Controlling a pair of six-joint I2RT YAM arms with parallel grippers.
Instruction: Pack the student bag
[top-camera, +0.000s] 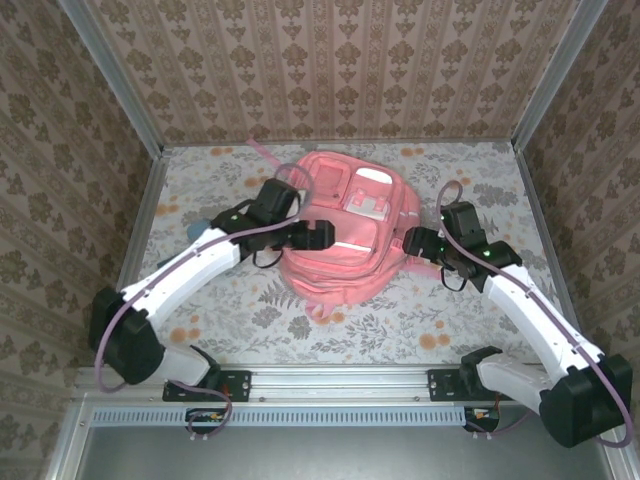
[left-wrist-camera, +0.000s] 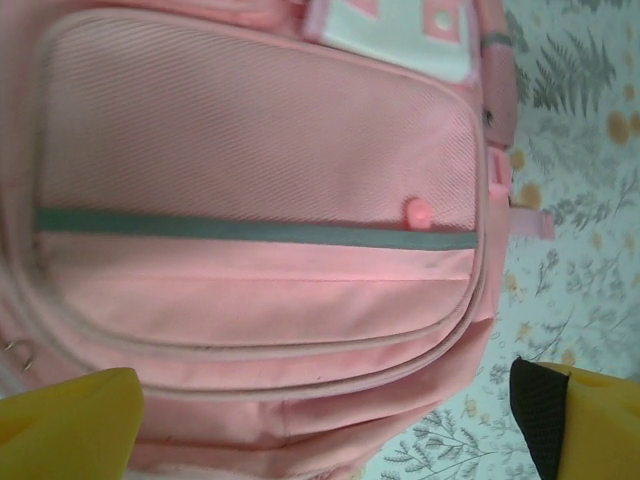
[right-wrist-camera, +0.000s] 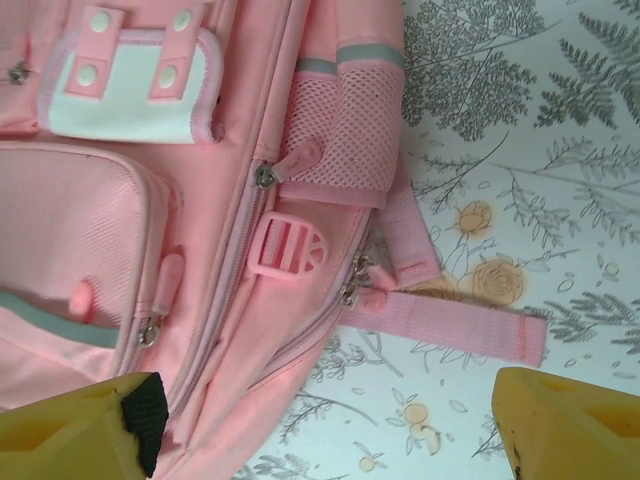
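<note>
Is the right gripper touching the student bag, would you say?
Cannot tell. In the right wrist view, one finger of the open right gripper overlaps the student bag, hiding any contact or gap.

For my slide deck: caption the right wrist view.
Open right gripper above the student bag, its strap lying on the floral table.

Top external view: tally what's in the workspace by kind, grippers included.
Soft pink fabric backpack: 1
Black robot grippers: 2 (left gripper, right gripper)
Small teal item, partly hidden: 1
Total: 4
</note>
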